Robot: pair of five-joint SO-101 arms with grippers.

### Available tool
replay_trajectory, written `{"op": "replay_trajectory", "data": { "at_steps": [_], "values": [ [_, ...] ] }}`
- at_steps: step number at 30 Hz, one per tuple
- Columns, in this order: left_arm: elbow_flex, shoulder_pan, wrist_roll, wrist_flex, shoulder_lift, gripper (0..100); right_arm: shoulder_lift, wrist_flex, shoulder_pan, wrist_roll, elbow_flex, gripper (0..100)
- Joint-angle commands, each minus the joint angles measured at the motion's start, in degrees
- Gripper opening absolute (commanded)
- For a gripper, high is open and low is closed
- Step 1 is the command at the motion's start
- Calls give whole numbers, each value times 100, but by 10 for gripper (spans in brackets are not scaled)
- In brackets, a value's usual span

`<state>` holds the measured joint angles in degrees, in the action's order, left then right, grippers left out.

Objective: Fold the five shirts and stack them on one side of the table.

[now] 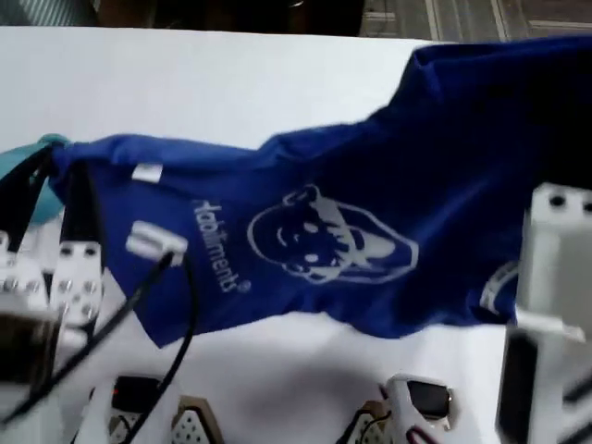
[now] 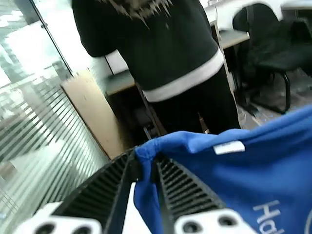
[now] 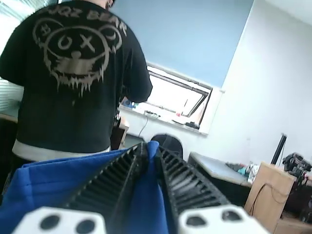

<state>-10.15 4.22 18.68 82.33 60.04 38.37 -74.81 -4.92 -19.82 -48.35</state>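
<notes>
Ribbed fingers [image 2: 112, 187] of my left gripper [image 2: 145, 162] are pinched tight on a fold of the blue shirt [image 2: 253, 190], close by its white label [image 2: 229, 147]. My right gripper [image 3: 151, 150] is likewise clamped on blue cloth. Seen from the high view, the shirt is held up over the table [image 1: 185, 83], stretched from nine o'clock to two o'clock with its print facing up. A teal cloth [image 1: 28, 176] lies at nine o'clock. I judge the shirt light, soft and limp: it will sag and bunch between holds and may slide from a shallow pinch. Hemmed edges and corners, where the cloth is doubled, look the safest places to grip.
</notes>
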Motion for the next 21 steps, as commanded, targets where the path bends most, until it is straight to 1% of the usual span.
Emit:
{"op": "replay_trajectory", "data": {
  "at_steps": [1,4,8,14,18,21],
  "values": [
    [-110,44,-70,18,316,26,4,-532,-31,-9,-642,20],
    [-92,44,-62,360,501,26,4,-866,-31,-35,-1081,20],
    [-57,114,-44,853,527,26,4,-927,-31,-44,-1301,20],
    [532,431,-79,492,563,26,4,-1103,-31,0,-1380,20],
    [470,440,-79,510,571,26,4,-1367,-31,0,-1653,20],
    [295,440,-88,668,571,26,4,-1560,-31,0,-1890,20]
  ]
}}
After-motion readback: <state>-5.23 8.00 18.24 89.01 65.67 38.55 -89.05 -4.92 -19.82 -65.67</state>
